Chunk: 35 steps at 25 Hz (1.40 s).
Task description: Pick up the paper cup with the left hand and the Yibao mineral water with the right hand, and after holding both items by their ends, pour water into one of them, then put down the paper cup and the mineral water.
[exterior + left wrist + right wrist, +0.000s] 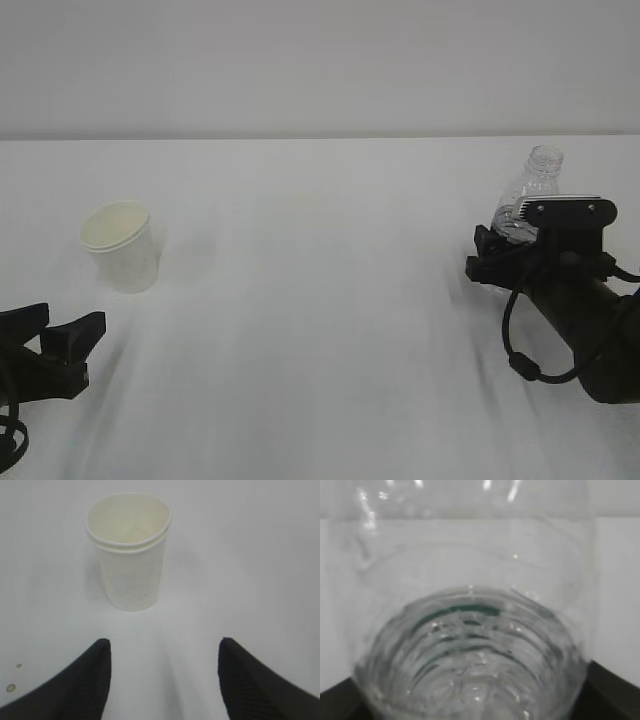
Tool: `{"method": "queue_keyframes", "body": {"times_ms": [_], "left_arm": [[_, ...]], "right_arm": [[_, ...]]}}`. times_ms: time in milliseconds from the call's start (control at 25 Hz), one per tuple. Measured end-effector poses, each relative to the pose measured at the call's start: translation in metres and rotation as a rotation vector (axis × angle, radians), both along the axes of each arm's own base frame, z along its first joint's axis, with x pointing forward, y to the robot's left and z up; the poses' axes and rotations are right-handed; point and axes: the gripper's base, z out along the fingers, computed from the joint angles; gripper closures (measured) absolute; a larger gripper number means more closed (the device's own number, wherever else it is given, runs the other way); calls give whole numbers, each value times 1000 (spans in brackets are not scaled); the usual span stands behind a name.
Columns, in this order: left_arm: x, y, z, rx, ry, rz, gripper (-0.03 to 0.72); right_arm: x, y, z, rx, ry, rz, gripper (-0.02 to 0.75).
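The paper cup stands upright on the white table at the left, white with a cream inside and a doubled rim. My left gripper is low at the front left, short of the cup. In the left wrist view its jaws are wide open and empty, with the cup ahead. The Yibao mineral water stands at the right, uncapped, its lower part hidden behind my right gripper. In the right wrist view the clear ribbed bottle fills the frame between the jaws. The fingertips are hidden, so the grip is unclear.
The table is plain white and runs back to a pale wall. A few small brown specks lie on the surface by the left finger. Black cables loop under the right arm.
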Motion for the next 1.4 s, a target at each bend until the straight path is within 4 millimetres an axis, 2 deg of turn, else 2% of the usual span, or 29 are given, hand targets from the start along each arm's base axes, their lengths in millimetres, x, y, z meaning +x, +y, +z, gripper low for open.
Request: {"method": "queue_keyframes", "body": {"times_ms": [520,880,1400], "left_arm": [[0,0,0,0,0,-2,212],[0,0,0,0,0,-2,214],[0,0,0,0,0,-2,214]], "right_arm": [[-1,0,-2,-7,27,3,147],[-1,0,-2,-13,27,8,237],[-1,0,-3,-17,23,9,248]]}}
